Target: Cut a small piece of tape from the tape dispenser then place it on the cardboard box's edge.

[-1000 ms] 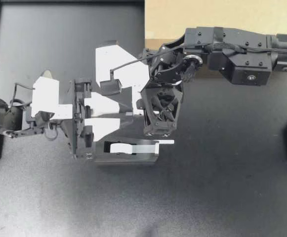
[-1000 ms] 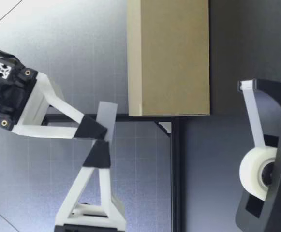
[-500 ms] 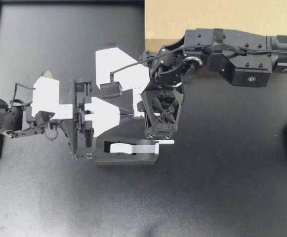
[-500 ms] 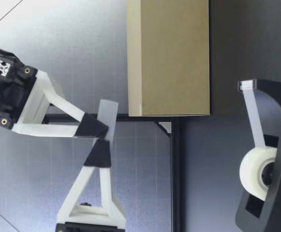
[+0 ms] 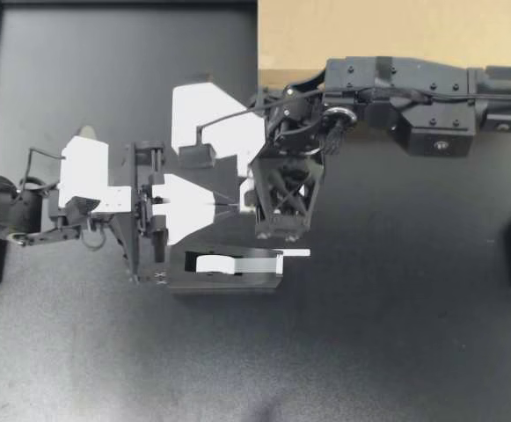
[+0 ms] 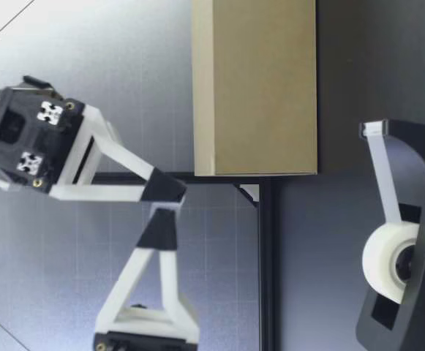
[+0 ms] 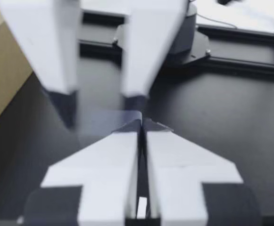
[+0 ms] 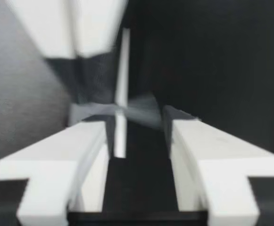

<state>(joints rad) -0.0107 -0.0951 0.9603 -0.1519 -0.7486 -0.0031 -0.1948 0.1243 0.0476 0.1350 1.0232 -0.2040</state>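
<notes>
**Tape piece** point(image 7: 113, 121): translucent, off the roll, held in the air at the tips of the left hand point(image 5: 236, 204), which is clenched on it. It is blurred. Its long axis seems to run crosswise to that hand, free end toward the far side, but I am not certain.

**Right hand** point(image 5: 248, 198): meets the left tip to tip, angled down from the right. Its fingers stand apart on either side of the tape, so I read it as released.

**Tape dispenser** point(image 5: 229, 268): on the desk, below and just near of the hands, with a strip running up from its roll.

**Cardboard box** point(image 5: 369, 35): far and right of the hands. In the low view the fingertips sit higher than its top face.

**Judgement:** cutting is done and placing is not. The left hand carries the tape, so the move goes far and right to the box's near edge. The right arm lies across that edge and may need clearing.
</notes>
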